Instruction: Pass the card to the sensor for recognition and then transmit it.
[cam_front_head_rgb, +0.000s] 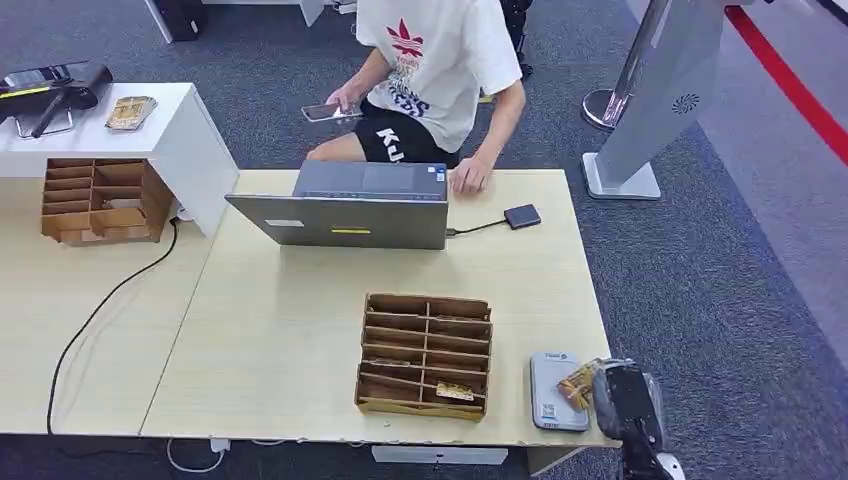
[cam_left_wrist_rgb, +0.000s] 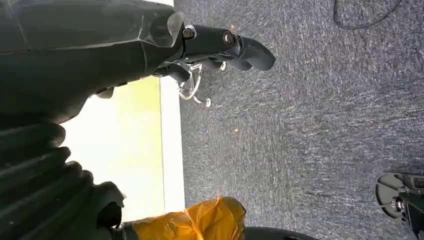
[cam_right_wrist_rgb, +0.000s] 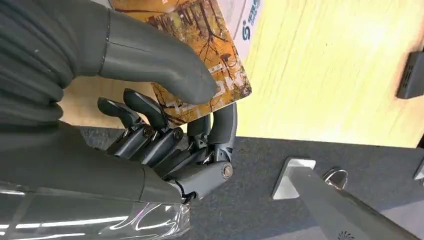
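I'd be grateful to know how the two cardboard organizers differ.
The near organizer lies open side up on the front table, a card in one front slot; the far organizer stands upright under the white shelf, openings facing the robot. Both are brown, with divided slots.

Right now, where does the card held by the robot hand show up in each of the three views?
Head view: card at the table's near right corner, pinched by the right robot hand, its edge over the grey sensor.
Left wrist view: not in it.
Right wrist view: card near the top centre, under the thumb.
Shared landmark: the sensor, beneath the card in both.
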